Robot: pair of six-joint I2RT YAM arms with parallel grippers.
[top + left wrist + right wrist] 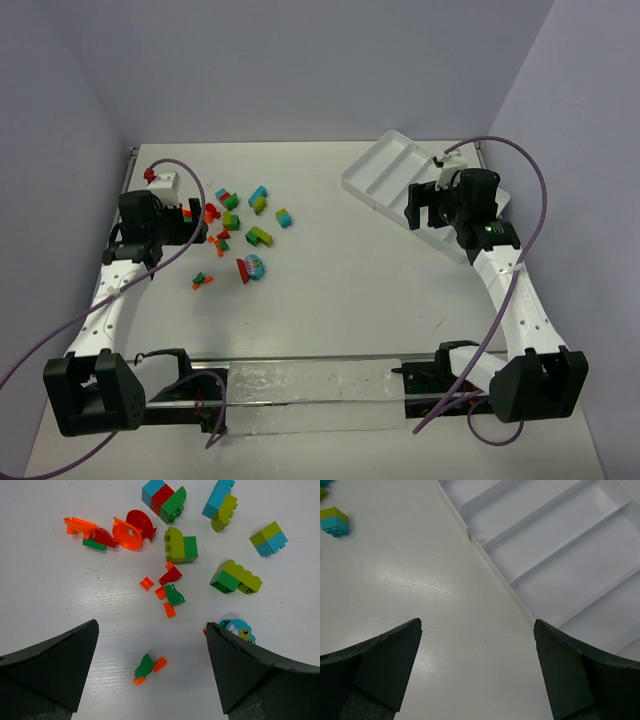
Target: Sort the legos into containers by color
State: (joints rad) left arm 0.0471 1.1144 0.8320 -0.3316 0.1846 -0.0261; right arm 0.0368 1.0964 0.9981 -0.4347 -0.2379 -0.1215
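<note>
Several legos in red, orange, green, yellow-green and cyan lie scattered left of centre. In the left wrist view a small green and orange piece lies between my open fingers, with red and orange rings and a yellow-green and green brick beyond. My left gripper is open and empty above them. The white divided tray stands at the back right with bare compartments. My right gripper is open and empty over the table beside the tray's edge.
A round cyan piece with a frog face sits by my left gripper's right finger. A cyan and yellow-green brick lies far left in the right wrist view. A clear strip runs along the near edge between the arm bases.
</note>
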